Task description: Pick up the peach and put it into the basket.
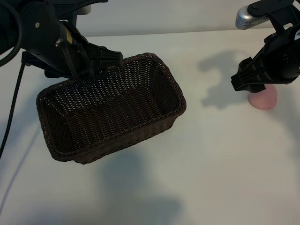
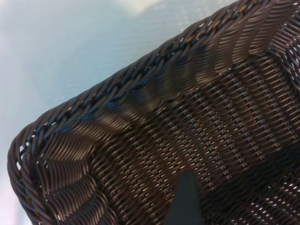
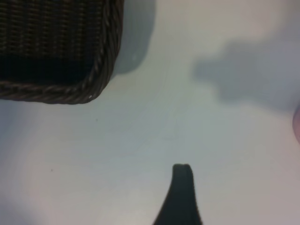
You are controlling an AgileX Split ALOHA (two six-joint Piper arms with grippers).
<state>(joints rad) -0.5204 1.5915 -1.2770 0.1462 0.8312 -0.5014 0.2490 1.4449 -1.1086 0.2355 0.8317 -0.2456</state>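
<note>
The peach (image 1: pixel 265 100), small and pale pink, lies on the white table at the right, and its pink edge (image 3: pixel 297 125) shows in the right wrist view. My right gripper (image 1: pixel 248 83) hangs just above its back-left side, covering part of it. It is open; one dark finger (image 3: pixel 182 192) shows over bare table with nothing against it. The dark brown wicker basket (image 1: pixel 154 123) stands left of centre. My left gripper (image 1: pixel 87 75) hovers open over the basket's back-left rim. One of its fingers (image 2: pixel 186 199) shows above the woven basket floor (image 2: pixel 225 117), holding nothing.
A basket corner (image 3: pixel 96 79) lies well apart from the right finger, with bare table between. The arms cast shadows (image 1: pixel 220 79) on the table between basket and peach. A black cable (image 1: pixel 14 98) hangs at the far left.
</note>
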